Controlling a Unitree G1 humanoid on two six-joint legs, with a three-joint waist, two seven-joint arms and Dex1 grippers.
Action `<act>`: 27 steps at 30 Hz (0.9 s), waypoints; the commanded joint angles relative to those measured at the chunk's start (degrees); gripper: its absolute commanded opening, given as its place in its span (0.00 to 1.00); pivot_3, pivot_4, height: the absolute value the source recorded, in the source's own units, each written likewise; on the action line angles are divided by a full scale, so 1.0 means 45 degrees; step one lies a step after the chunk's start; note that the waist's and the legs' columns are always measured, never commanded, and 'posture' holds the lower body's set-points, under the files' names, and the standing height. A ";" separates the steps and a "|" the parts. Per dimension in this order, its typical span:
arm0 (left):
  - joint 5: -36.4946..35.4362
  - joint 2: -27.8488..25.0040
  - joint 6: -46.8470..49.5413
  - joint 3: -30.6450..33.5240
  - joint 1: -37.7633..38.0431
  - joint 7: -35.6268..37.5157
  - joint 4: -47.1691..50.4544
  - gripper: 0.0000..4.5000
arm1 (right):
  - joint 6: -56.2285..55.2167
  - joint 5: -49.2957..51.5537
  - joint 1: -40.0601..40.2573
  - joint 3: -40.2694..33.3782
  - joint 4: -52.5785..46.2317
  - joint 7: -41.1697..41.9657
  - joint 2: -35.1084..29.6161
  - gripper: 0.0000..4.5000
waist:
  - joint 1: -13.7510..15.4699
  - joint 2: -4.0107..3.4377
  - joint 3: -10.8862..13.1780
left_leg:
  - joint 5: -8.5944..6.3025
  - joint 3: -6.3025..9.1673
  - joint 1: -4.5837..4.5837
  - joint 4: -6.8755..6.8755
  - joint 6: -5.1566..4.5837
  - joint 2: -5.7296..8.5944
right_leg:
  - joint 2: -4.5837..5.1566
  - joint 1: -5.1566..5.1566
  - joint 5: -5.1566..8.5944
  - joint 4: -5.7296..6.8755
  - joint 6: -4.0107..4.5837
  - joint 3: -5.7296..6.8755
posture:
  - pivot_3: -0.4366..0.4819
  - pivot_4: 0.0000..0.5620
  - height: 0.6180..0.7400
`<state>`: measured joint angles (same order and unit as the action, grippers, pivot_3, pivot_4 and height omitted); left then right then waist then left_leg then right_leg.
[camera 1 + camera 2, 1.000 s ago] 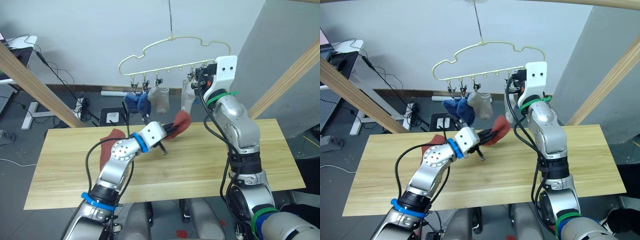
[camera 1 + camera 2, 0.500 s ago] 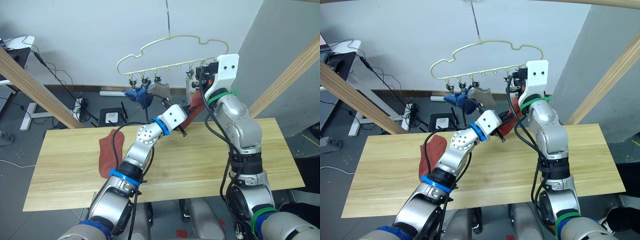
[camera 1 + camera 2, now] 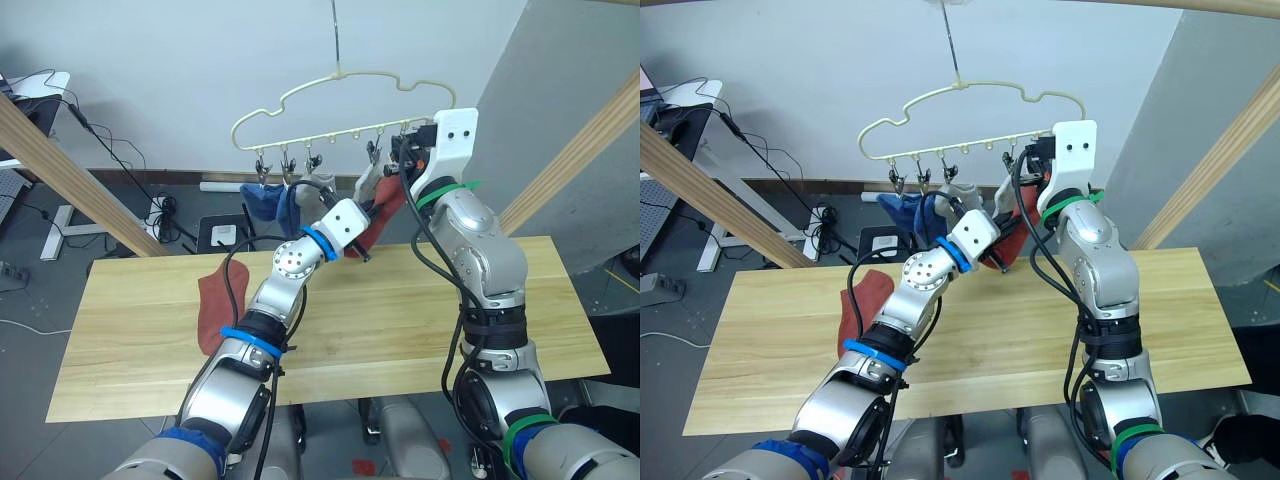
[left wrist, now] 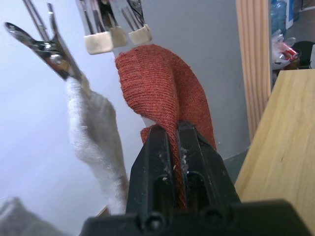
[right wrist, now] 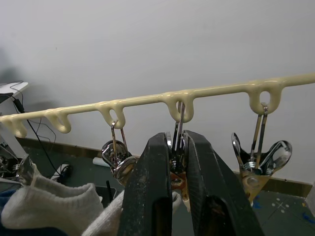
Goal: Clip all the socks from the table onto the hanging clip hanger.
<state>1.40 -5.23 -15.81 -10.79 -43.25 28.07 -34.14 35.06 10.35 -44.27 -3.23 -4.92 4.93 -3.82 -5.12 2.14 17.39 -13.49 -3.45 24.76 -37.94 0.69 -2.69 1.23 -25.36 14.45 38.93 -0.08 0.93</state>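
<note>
- A rust-red sock (image 3: pixel 212 308) lies flat near the left end of the wooden table (image 3: pixel 400 330), right beside the left arm.
- The cream clip hanger (image 3: pixel 340 100) hangs by its hook above the far edge of the table, with a row of metal clips along its lower bar.
- Under the left-hand clips hang two blue socks (image 3: pixel 268 203), bunched together, and just beside them to the right a light grey sock (image 3: pixel 316 187), partly hidden behind the left arm.
- The left gripper (image 4: pixel 178 142) is raised off the table to just below the hanger's right half. Its two black fingers are pressed tight together on a fold of a second rust-red sock (image 4: pixel 165 93), with no gap left between them and the cloth.
- In the left wrist view the top of that red sock sits right under three cream-tipped clip ends (image 4: pixel 118 37); whether it touches them is hard to say.
- Beside the held sock hangs another light grey sock (image 4: pixel 96 142), gripped at its top by a metal clip (image 4: pixel 47 49).
- The right gripper (image 5: pixel 178 147) is up at the hanger's right end, fingers pointing about level just under the bar. The fingers are drawn in narrowly around one hanging clip (image 5: pixel 178 169), which sits between them; they seem to squeeze it, though the contact itself is hard to make out.
- A free clip hangs to the right of that one, with its wings spread.
</note>
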 commanded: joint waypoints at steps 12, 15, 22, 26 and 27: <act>-0.0222 0.0308 0.0112 0.0359 -0.0752 0.0151 -0.0153 0.00 | 0.0296 0.0286 -0.0049 -0.0087 -0.0834 0.0174 0.0018 0.02 | -0.0004 0.0000 0.0000 | 0.0001 -0.0001 0.0000 -0.0001 0.0001 -0.0001 | -0.0001 0.0000 0.0000 0.0001 0.0000 0.0001 | 0.24 0.52 1.00; -0.0289 0.0368 0.0191 0.0456 -0.0863 0.0209 -0.0285 0.00 | 0.0295 0.0280 -0.0037 -0.0084 -0.0829 0.0181 0.0028 0.02 | -0.0004 0.0000 0.0000 | 0.0001 0.0000 0.0000 0.0000 0.0001 -0.0001 | -0.0001 0.0000 0.0000 0.0000 0.0000 0.0001 | 0.24 0.52 1.00; -0.0259 0.0368 0.0361 0.0422 -0.0835 0.0538 -0.0481 0.00 | 0.0209 0.0269 -0.0015 -0.0103 -0.0798 0.0149 -0.0004 0.02 | -0.0003 0.0000 0.0000 | 0.0001 -0.0001 0.0000 -0.0001 0.0003 0.0000 | -0.0001 -0.0001 0.0000 0.0001 0.0000 0.0001 | 0.24 0.52 1.00; -0.0207 0.0374 0.0424 0.0426 -0.0818 0.0569 -0.0527 0.00 | 0.0197 0.0277 -0.0011 -0.0123 -0.0801 0.0146 -0.0008 0.02 | -0.0003 0.0000 0.0000 | 0.0002 -0.0002 0.0000 -0.0001 0.0003 -0.0001 | -0.0001 -0.0001 0.0000 0.0001 0.0000 0.0001 | 0.23 0.51 1.00; -0.0199 0.0376 0.0449 0.0422 -0.0825 0.0581 -0.0554 0.00 | 0.0198 0.0278 -0.0007 -0.0123 -0.0806 0.0144 -0.0005 0.02 | -0.0003 0.0000 0.0000 | 0.0002 -0.0002 0.0000 -0.0001 0.0003 0.0000 | 0.0000 -0.0001 0.0000 0.0002 0.0000 0.0000 | 0.23 0.51 1.00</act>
<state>0.87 -4.18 -13.77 -9.02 -46.38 30.62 -36.88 36.84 10.82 -44.21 -3.25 -5.96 5.47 -3.73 -5.13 2.14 17.39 -13.48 -3.45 24.76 -37.95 0.70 -2.69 1.23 -25.36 14.45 38.93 -0.08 0.93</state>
